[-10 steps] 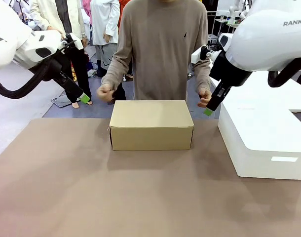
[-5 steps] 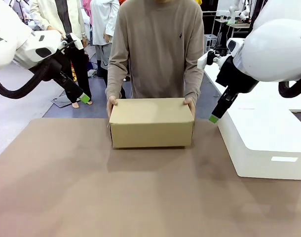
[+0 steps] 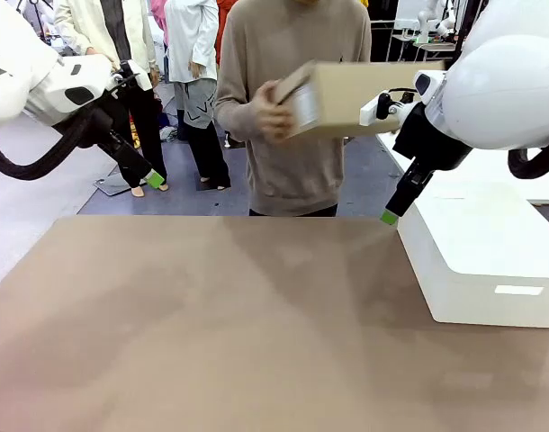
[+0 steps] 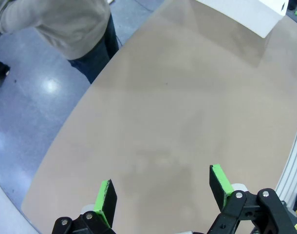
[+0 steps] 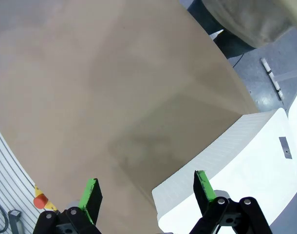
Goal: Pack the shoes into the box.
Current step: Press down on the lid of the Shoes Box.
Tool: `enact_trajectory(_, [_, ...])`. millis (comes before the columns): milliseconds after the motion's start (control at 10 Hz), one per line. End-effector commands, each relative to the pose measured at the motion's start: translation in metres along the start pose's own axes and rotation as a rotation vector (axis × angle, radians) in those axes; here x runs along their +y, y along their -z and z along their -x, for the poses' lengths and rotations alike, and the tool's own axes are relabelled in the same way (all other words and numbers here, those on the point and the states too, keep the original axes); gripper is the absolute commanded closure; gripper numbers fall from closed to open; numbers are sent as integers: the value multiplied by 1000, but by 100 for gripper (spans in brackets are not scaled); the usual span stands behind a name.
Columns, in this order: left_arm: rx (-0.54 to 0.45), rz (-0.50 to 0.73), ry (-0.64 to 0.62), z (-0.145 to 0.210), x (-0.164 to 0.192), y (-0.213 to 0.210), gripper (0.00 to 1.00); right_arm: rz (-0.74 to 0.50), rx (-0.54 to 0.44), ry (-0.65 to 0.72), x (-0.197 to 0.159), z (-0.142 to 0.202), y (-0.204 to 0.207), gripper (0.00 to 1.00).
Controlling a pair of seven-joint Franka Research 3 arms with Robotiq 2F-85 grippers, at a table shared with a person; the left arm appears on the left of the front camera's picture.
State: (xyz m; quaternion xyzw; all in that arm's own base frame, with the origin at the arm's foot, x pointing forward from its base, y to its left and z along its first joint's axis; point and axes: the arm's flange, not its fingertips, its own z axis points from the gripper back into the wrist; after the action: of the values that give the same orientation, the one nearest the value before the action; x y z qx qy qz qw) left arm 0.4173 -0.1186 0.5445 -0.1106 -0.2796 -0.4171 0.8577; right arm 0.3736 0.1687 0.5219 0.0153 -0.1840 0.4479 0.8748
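Closed tan cardboard shoebox [image 3: 351,97] held up at chest height in the person's hand [image 3: 273,110], off the table, blurred, its right end hidden behind the white right arm; contents can't be made out. Left gripper [image 4: 163,190] and right gripper [image 5: 147,189] both hang with green pads spread, pinching nothing, above the bare brown tabletop [image 3: 211,324]. White rounded block [image 3: 486,256] sits at the table's right edge; grey-blue floor, bystanders behind.

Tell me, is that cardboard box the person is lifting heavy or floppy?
Probably light: the person's hand holds the closed cardboard box up at chest height. It looks stiff, since its sides stay flat. Tilted like that, anything inside might slide.
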Motion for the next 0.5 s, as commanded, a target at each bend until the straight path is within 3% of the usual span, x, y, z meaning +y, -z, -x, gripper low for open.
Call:
enact_trajectory(0, [7,-14,-4,-1,2,-1,0,7,6,1,-2,-2,0,0])
enact_trajectory(400, [7,-14,-4,-1,2,-1,0,7,6,1,-2,-2,0,0])
